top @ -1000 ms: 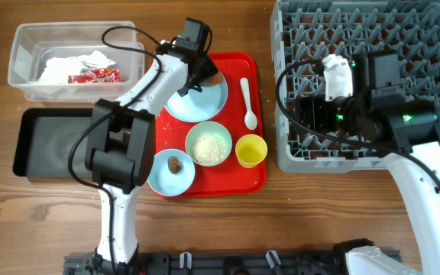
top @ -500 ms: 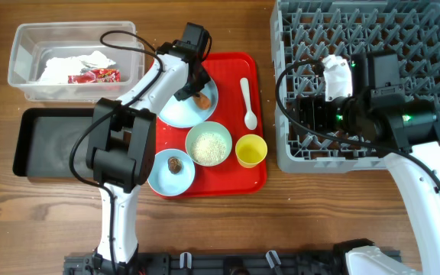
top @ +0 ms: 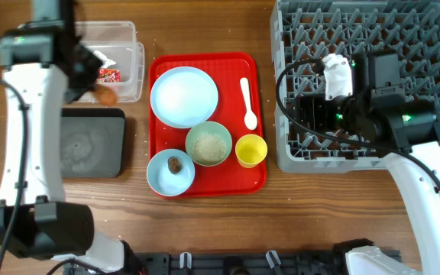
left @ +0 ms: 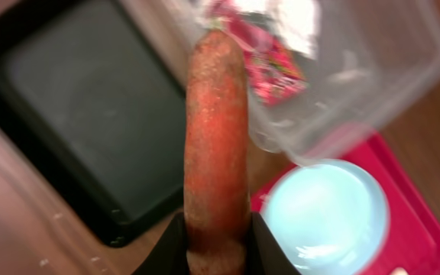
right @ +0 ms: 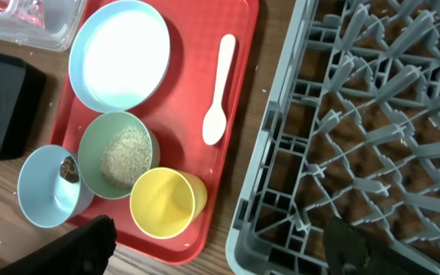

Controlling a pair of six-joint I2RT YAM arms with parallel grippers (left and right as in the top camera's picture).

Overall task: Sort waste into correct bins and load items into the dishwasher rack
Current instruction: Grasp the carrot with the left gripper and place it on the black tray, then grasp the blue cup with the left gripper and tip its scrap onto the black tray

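Our left gripper (left: 216, 246) clamps the carrot (left: 216, 130), its long axis pointing up-frame; the black tray (left: 75, 114) lies just left, the clear tub (left: 380, 69) upper right.

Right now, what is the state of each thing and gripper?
left gripper, shut on the carrot
carrot, gripped, lifted
right gripper, open, empty
plate, empty
pale green bowl, holds rice
light blue bowl, holds brown lump
yellow cup, upright, empty
spoon, lying on red tray
clear tub, holds red wrapper
black tray, nothing in it
rack, no dishes visible
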